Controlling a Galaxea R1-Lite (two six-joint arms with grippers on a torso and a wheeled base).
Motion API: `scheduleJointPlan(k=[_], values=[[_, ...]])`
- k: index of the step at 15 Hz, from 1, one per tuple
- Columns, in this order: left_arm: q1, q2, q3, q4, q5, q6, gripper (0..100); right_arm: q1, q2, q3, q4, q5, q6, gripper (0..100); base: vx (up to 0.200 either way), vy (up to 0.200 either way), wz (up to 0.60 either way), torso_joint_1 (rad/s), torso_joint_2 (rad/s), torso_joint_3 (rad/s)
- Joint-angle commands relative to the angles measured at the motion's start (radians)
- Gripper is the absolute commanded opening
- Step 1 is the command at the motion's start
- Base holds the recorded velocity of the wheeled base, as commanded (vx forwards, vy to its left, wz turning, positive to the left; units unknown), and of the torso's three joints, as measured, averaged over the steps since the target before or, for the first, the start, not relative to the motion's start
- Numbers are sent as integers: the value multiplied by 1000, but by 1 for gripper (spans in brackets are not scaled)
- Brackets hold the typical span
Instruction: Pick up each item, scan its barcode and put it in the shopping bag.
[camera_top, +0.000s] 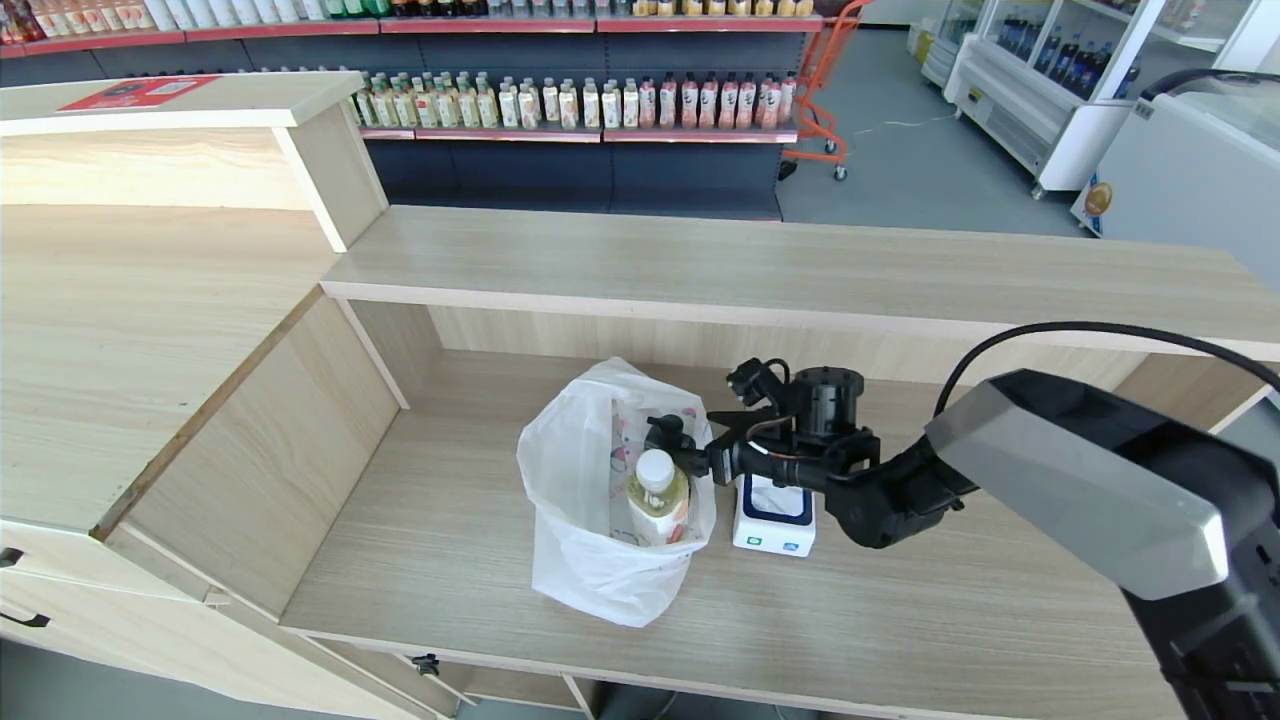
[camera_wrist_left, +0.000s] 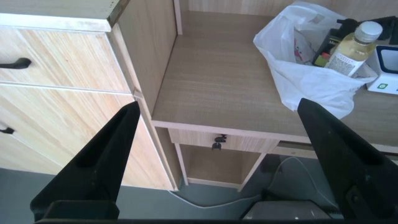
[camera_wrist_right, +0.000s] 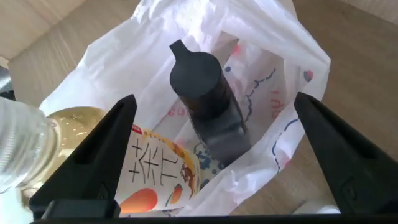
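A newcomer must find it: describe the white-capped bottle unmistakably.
On the lower wooden counter stands a white shopping bag. The bottle stands inside it. Its white cap and pale yellow drink set it apart from the black bottle alongside.

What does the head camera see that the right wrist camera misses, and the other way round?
Only the head view: the white scanner beside the shopping bag, and the store shelves of bottles behind. Only the right wrist view: the body of a dark bottle deep inside the bag. Both: the white shopping bag, the white-capped bottle of yellowish drink in it, and the wooden counter.
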Motion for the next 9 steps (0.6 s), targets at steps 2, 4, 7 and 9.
scheduleJointPlan(k=[2,4,7,9], values=[[0,0,-1,0,0,0,100,-59,-233,204,7,0,185,100,0,0,0,0,0,0],[0,0,0,0,0,0,100,-97,-426,410,40,7,258,100,0,0,0,0,0,0],[0,0,0,0,0,0,100,-180,-800,715,204,22,262,100,0,0,0,0,0,0],[0,0,0,0,0,0,100,-255,-1116,867,310,14,229,100,0,0,0,0,0,0]])
